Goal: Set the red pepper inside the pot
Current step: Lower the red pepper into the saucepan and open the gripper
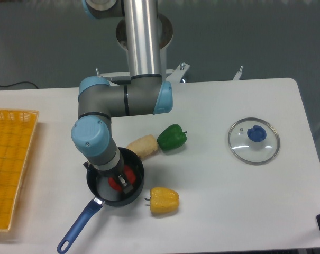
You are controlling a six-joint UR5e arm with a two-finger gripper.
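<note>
The tool reaches down inside the pot, its fingers closed around the red pepper, handle trailing toward seven o'clock.

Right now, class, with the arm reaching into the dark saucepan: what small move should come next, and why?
Probably open the gripper and let go. The small glossy red pepper already sits inside the dark grey-black saucepan with the long blue handle, with the fingers around it, so only the release seems left before lifting straight up.
</note>
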